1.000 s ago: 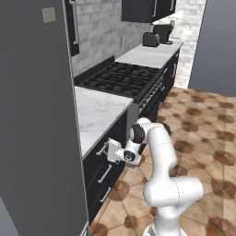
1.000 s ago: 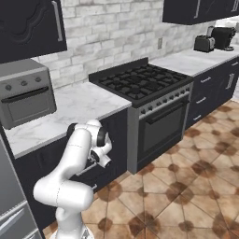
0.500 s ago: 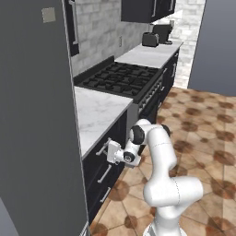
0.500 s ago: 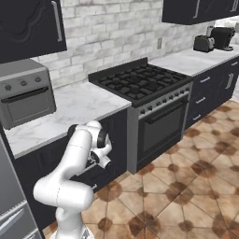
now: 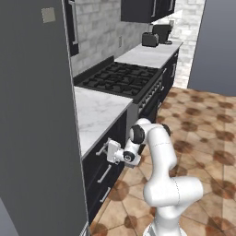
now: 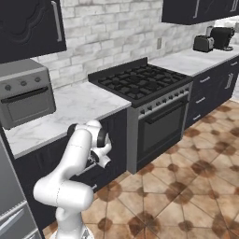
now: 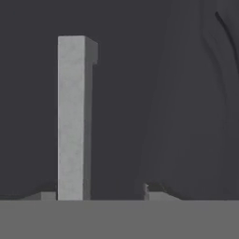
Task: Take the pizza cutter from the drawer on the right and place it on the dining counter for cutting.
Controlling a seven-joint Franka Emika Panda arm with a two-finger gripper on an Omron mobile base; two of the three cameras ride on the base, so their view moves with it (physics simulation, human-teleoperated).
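From the left base view the gripper (image 5: 109, 150) sits low in front of the black cabinet run, pressed up to the top drawer (image 5: 107, 148) just under the marble worktop (image 5: 97, 113); the stove (image 5: 120, 79) lies beyond it along the counter, the tall grey fridge (image 5: 32, 124) stands close on its near side, and two more bar handles hang on the fronts below it. The drawer front looks flush with its neighbours, so it reads as closed, and the pizza cutter, presumably inside it, cannot be seen. From the right base view the white arm folds down so that the hand (image 6: 93, 161) meets the same dark front beneath the worktop, with the countertop oven (image 6: 24, 93) above and to one side; the fingers are hidden behind the wrist here. In the hand view the drawer's silver bar handle (image 7: 73, 116) runs upright across the view, rising between the two finger tips, nearer one tip (image 7: 43, 195) than the other (image 7: 150, 191), and the tips stand apart with a gap on either side of the bar, so the pincer is part open and grips nothing yet. To do this step well, I would centre the bar between the tips, close firmly, then pull straight out along the drawer's travel without twisting.
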